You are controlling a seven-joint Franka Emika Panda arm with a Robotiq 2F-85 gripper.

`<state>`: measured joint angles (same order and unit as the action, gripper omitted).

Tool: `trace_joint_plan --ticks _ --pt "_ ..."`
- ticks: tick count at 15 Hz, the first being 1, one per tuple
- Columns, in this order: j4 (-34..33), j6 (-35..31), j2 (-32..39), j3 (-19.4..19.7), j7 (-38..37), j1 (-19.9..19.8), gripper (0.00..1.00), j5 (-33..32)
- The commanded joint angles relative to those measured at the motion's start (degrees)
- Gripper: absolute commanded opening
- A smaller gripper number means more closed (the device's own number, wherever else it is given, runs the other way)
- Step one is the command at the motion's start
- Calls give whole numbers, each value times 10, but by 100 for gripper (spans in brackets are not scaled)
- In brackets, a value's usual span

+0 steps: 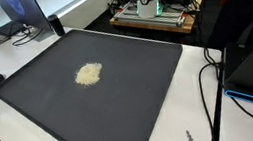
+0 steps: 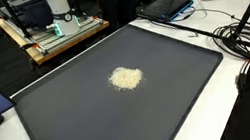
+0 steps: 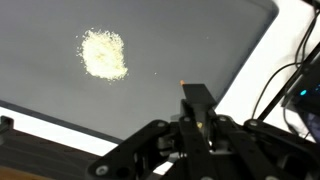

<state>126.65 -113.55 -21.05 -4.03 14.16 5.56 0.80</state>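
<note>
Hanging above dark mat [image 3: 200, 40] edge, my gripper [image 3: 196, 95] had fingers nearly closed; pale grain pile [image 3: 103, 53] lay fwd-left of gripper, well apart.

We look at the black mat [image 1: 121, 102] from three places. In an exterior view we stand well back and high, looking down at a slant across the whole mat towards a laptop [image 1: 7, 17] and a wooden cart [image 1: 153, 14] behind it. In an exterior view we look down just as steeply over the mat [image 2: 93, 126] from a different edge, with the cart [image 2: 54, 36] at upper left. In the wrist view we hang close above one mat edge [image 3: 180, 40], and the gripper [image 3: 192, 95] enters from below. All three views share the pale pile [image 1: 88, 74] [image 2: 125, 78] [image 3: 103, 53].
</note>
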Motion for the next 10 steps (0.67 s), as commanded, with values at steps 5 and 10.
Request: trace_joint_plan --ticks 5,10 --pt "-3 -71 40 4 -58 -19 13 -41" --pt "4 -129 75 4 -94 -31 3 -53"
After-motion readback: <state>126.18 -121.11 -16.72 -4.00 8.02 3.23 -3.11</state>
